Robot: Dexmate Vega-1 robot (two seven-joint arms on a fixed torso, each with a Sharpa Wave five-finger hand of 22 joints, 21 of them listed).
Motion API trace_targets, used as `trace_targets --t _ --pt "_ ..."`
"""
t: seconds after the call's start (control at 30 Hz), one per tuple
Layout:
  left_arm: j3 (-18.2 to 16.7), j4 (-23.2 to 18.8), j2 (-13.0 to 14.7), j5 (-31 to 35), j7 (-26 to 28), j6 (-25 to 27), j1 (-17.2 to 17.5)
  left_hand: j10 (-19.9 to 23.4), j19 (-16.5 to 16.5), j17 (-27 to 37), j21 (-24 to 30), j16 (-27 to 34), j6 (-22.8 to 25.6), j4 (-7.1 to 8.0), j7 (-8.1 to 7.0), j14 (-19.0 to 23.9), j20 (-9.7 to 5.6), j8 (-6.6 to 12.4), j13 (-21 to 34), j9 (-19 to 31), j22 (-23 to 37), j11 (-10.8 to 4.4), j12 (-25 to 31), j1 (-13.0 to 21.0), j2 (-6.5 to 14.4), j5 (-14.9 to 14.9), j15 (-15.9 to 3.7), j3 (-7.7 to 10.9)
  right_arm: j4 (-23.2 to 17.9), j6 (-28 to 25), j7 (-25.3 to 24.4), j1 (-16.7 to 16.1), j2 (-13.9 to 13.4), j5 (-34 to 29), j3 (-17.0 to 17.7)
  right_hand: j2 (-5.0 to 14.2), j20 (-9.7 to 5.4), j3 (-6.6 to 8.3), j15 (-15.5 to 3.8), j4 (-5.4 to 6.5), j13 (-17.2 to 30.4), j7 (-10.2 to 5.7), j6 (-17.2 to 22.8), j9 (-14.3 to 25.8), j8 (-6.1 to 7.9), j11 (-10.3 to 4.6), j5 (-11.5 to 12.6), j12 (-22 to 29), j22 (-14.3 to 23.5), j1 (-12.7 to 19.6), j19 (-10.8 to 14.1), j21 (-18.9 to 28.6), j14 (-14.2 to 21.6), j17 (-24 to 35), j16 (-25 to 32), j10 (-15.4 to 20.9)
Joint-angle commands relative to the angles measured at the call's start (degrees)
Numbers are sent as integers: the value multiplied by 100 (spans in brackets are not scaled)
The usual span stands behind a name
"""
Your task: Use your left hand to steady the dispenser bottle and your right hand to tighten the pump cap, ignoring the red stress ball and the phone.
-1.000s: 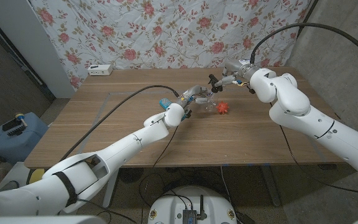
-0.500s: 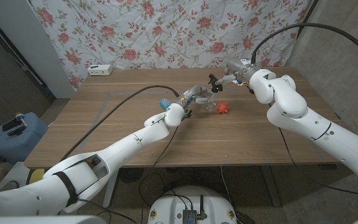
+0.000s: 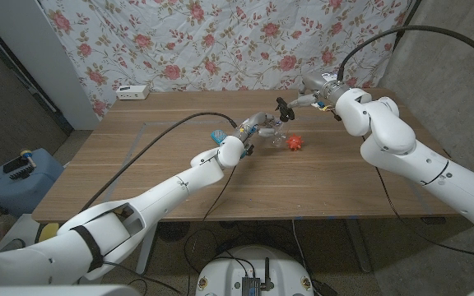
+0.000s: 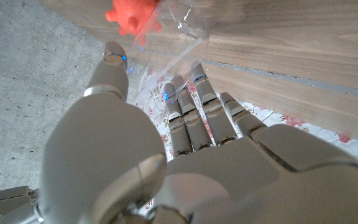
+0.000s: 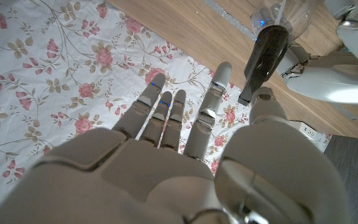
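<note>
The bottle stood just above the middle of the head view, on the bench, with the left hand wrapped round it; through the left wrist camera its fingers were clasped against the clear plastic, the red ball lying just to the left. So the steadying half of the job looked done. The right hand hovered up and to the right of the black pump cap, fingers spread and holding nothing, the cap's dark stem standing just beyond them in the right wrist view. The next move, I judged, called for that hand to draw away from the cap while the left kept the bottle from turning. Against the frames from a second before, the right forearm had lifted and swung slightly toward the upper right; the bottle, left hand and ball sat where they had.
</note>
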Motion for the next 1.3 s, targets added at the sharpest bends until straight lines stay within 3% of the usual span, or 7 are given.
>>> trace_targets --t 0.03,0.23,0.6,0.8,1.0,1.3 --pt "7 88 14 -22 -110 -82 -91 159 2 34 1 36 401 665 -203 80 -502 21 12 30 14 -80 34 -271 456 25 -409 698 75 690 -181 -3 -316 351 224 -10 -3 51 -268 -131 8 -71 -275 28 -113 -38 41 -70 21 238 -74 -23 -75 -11 -59 -104" --pt "20 183 -2 -34 -164 -178 -152 164 7 32 2 34 403 670 -189 81 -500 22 12 30 14 -75 36 -279 456 25 -403 698 178 1076 -254 43 -432 429 285 -30 -32 104 -300 -233 15 -205 -651 44 -275 -84 73 -142 18 447 -139 -23 -185 -30 -128 -263" --pt "-4 314 -2 -195 -397 -350 -232 157 10 30 3 28 402 663 -188 71 -503 20 12 30 14 -87 31 -274 447 24 -416 696 366 1607 -463 78 -540 273 333 -101 -42 194 -317 -309 26 -449 -1223 72 -496 -131 143 -208 14 753 -210 -18 -320 -48 -214 -504" --pt "-9 352 35 -262 -586 -426 -308 160 13 30 3 28 405 662 -190 70 -509 21 12 30 14 -92 32 -273 446 23 -420 695 434 1818 -609 47 -593 95 379 -207 -30 245 -298 -278 37 -688 -1789 101 -696 -165 225 -246 10 917 -277 -18 -394 -37 -248 -771" --pt "-5 381 76 -312 -772 -487 -376 162 18 30 5 27 406 652 -194 64 -509 21 12 30 14 -87 32 -260 438 22 -436 693 495 2030 -701 30 -640 -119 401 -326 -4 290 -301 -303 43 -718 -2153 113 -808 -184 339 -247 7 1123 -309 -18 -465 -40 -274 -922" --pt "-24 358 174 -363 -1029 -544 -467 181 16 32 3 30 406 648 -190 66 -493 21 12 31 14 -81 38 -249 435 20 -438 689 565 2274 -916 -53 -679 -380 483 -389 77 327 -317 -280 48 -722 -2496 120 -888 -325 447 -255 6 1264 -358 -24 -530 -24 -278 -1113"
